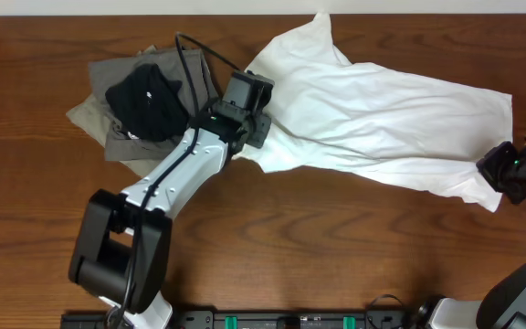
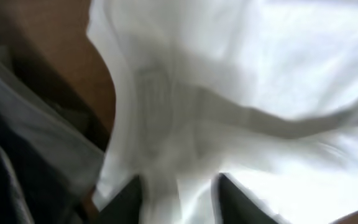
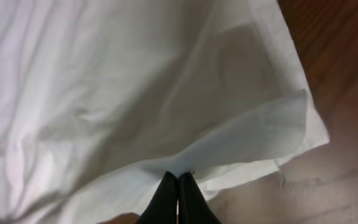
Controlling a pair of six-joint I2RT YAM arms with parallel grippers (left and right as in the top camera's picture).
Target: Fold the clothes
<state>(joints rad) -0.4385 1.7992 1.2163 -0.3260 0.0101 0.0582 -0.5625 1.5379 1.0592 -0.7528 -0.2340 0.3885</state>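
A white shirt [image 1: 382,114] lies stretched across the table from the back middle to the right. My left gripper [image 1: 245,114] is at its left end; in the left wrist view, which is blurred, its fingers [image 2: 179,202] are open and empty above the white cloth [image 2: 229,93]. My right gripper [image 1: 502,174] is at the shirt's right edge. In the right wrist view its fingers [image 3: 178,182] are shut on the hem of the shirt [image 3: 135,93], near a corner.
A pile of grey clothes [image 1: 99,114] with a black garment [image 1: 144,100] on top lies at the back left, just left of my left arm; it also shows in the left wrist view [image 2: 23,143]. Bare wooden table [image 1: 336,247] lies in front of the shirt.
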